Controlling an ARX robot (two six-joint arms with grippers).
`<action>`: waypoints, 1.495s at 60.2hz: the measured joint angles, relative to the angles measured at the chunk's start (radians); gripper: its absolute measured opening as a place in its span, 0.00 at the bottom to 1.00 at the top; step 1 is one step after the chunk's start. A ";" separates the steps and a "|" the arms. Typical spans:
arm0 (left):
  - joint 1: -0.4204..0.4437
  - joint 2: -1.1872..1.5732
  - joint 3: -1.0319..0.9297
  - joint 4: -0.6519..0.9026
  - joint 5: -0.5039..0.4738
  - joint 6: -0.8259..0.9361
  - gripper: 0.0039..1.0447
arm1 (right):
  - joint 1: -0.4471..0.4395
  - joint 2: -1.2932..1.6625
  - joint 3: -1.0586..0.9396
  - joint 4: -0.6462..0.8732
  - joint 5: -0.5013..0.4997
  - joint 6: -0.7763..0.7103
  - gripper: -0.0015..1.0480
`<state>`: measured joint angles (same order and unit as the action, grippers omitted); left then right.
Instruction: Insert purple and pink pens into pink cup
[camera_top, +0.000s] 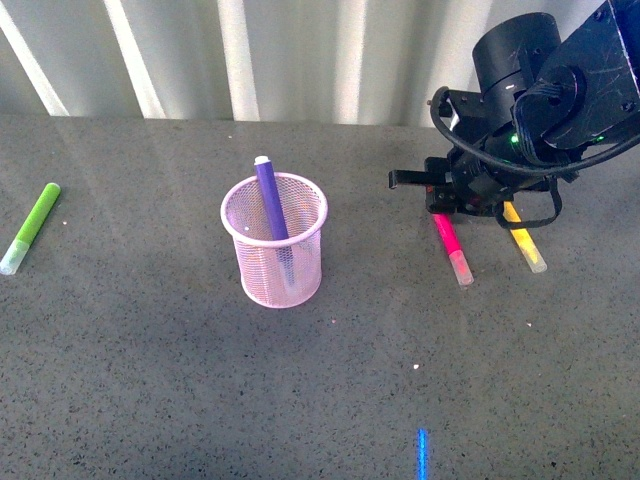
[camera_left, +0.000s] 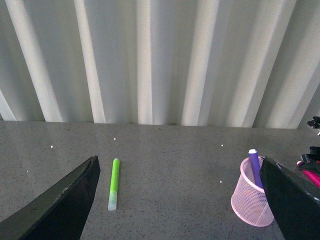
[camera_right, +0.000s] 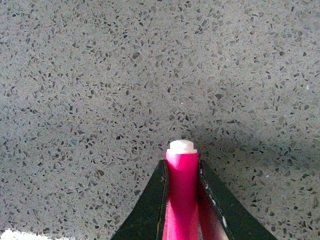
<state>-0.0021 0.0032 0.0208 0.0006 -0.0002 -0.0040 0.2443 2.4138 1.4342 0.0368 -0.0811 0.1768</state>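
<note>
The pink cup (camera_top: 275, 240) stands upright mid-table with the purple pen (camera_top: 270, 200) leaning inside it, its white end above the rim. To the right, my right gripper (camera_top: 440, 205) is shut on the upper end of the pink pen (camera_top: 451, 245), whose clear cap points toward the table's front. The right wrist view shows the pink pen (camera_right: 182, 195) pinched between both fingers, its white end just past the tips. My left gripper (camera_left: 180, 200) is open and holds nothing; the pink cup (camera_left: 250, 200) and purple pen (camera_left: 255, 167) show beside one finger.
A yellow marker (camera_top: 525, 242) lies on the table just right of the pink pen, under the right arm. A lime green marker (camera_top: 30, 228) lies at the far left, and the same green marker (camera_left: 114, 184) appears in the left wrist view. A corrugated wall backs the table.
</note>
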 joint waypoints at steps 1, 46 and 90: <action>0.000 0.000 0.000 0.000 0.000 0.000 0.94 | 0.000 -0.002 -0.003 0.005 0.002 -0.002 0.11; 0.000 0.000 0.000 0.000 0.000 0.000 0.94 | 0.288 -0.428 -0.410 0.879 -0.087 0.008 0.11; 0.000 0.000 0.000 0.000 0.000 0.000 0.94 | 0.362 -0.216 -0.366 1.019 -0.059 -0.071 0.11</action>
<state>-0.0021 0.0032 0.0208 0.0006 -0.0002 -0.0040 0.6060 2.1983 1.0679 1.0554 -0.1402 0.1055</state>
